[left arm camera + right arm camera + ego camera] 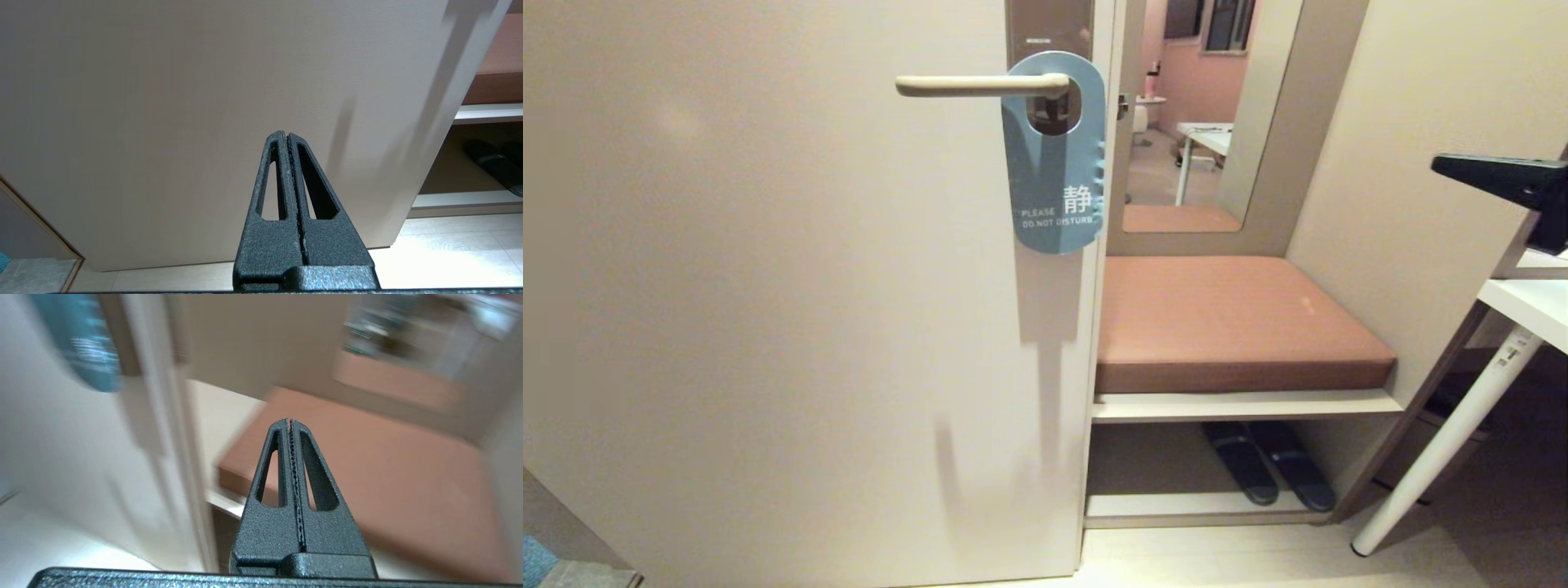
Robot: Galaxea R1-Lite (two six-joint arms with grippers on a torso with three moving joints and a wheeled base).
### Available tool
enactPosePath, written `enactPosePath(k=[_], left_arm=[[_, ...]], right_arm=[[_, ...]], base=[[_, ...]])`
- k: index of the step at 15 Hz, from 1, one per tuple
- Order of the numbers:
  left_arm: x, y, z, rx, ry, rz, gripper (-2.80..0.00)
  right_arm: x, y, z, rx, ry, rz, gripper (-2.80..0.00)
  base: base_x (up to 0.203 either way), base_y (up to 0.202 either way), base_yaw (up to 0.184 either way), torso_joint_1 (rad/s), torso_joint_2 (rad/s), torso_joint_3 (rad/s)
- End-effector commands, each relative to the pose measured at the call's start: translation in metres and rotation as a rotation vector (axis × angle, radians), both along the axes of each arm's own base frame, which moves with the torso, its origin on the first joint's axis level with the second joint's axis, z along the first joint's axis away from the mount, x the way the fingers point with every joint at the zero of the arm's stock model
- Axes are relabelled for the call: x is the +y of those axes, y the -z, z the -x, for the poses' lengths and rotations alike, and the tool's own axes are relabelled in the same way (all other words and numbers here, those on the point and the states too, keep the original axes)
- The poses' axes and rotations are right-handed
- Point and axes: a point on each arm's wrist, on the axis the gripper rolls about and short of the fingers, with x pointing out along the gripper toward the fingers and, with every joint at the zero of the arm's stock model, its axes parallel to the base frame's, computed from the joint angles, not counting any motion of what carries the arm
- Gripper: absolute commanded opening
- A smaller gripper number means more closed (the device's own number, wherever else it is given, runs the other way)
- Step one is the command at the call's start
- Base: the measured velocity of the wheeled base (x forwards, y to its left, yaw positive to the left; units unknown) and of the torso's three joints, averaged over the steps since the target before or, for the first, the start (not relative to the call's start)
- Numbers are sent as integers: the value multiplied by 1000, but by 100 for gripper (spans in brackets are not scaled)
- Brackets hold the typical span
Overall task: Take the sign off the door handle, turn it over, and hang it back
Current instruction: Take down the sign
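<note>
A: What colour is the sign [1055,175]?

B: Blue, with white lettering (a Chinese character beside "PLEASE DO NOT DISTURB"). It hangs on a cream-beige door handle [980,85], itself on a brownish-grey backplate [1047,23] of a cream door [768,310].

A: And right of the door?

B: A terracotta-brown bench cushion [1225,318] over a cream shelf [1245,406], with dark navy slippers [1270,474] beneath. Further right of the door, a white table leg [1454,433].

A: The grippers?

B: Both the left gripper [287,136] and right gripper [289,424] are speckled black.

Blue-side-out sign [1055,163] on door handle [980,85]
</note>
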Motion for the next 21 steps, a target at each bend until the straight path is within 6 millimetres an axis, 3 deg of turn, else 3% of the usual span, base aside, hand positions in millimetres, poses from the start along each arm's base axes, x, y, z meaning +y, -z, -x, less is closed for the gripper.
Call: enactPosePath(k=[1, 4, 7, 15, 16, 17, 21], left_arm=[[0, 0, 0, 1, 0, 0, -280], [0, 0, 0, 2, -2, 0, -280], [0, 0, 0, 1, 0, 0, -280], [0, 0, 0, 2, 0, 0, -280], [0, 0, 0, 2, 0, 0, -280], [0, 0, 0, 2, -1, 0, -280], [0, 0, 0, 1, 0, 0, -280]], right_arm=[[4, 15, -32, 57, -76, 1, -280], [23, 23, -49, 90, -184, 1, -280], [36, 29, -52, 111, -267, 0, -280], [42, 39, -58, 148, -355, -6, -280], [44, 39, -58, 149, -360, -5, -81], [44, 40, -58, 152, -360, -6, 0], [49, 43, -64, 147, -379, 18, 0]], base=[[0, 0, 0, 0, 0, 0], [0, 0, 0, 0, 0, 0], [0, 0, 0, 0, 0, 0], [0, 0, 0, 0, 0, 0], [0, 0, 0, 0, 0, 0], [0, 0, 0, 0, 0, 0], [0, 0, 0, 0, 0, 0]])
